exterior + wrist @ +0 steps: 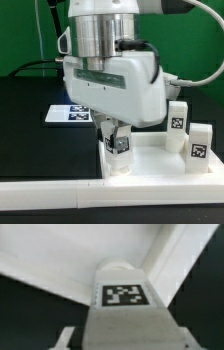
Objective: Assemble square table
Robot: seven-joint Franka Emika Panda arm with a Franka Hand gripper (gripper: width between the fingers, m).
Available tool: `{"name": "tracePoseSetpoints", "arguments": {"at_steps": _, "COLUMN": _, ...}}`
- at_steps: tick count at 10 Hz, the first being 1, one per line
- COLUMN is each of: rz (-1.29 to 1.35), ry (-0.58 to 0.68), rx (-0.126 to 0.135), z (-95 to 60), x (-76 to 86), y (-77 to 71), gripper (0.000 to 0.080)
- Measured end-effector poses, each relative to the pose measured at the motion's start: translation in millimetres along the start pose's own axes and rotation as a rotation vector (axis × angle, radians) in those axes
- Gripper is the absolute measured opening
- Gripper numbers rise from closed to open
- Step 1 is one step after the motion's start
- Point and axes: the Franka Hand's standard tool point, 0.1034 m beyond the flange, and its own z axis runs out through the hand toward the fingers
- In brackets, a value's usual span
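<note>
My gripper (pixel 117 139) is shut on a small white tagged leg block (pixel 121 145) and holds it upright over the near left corner of the white square table top (pixel 150 160). In the wrist view the leg block (pixel 123 294) runs out from between my fingers (pixel 70 338), tag facing the camera. Its rounded tip lies by the table top's raised rim (pixel 165 255). I cannot tell whether the tip touches the top. Two more leg blocks (pixel 178 116) (pixel 198 143) stand upright on the top's right side in the exterior view.
The marker board (pixel 66 113) lies flat on the black table, behind the gripper toward the exterior view's left. A long white bar fence (pixel 50 198) runs along the front edge. A green wall stands behind.
</note>
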Motion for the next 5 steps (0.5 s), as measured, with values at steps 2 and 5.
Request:
{"name": "tracePoseSetpoints", "arguments": {"at_steps": 2, "rz": 0.162, "ry": -0.002, "rx": -0.007, "z": 0.2, "x": -1.1, "y": 1.0, "gripper": 0.029}}
{"name": "tracePoseSetpoints", "arguments": {"at_steps": 5, "rz": 0.242, "ry": -0.006, "rx": -0.017, "z": 0.3, "x": -1.7, "y": 2.1, "gripper": 0.029}}
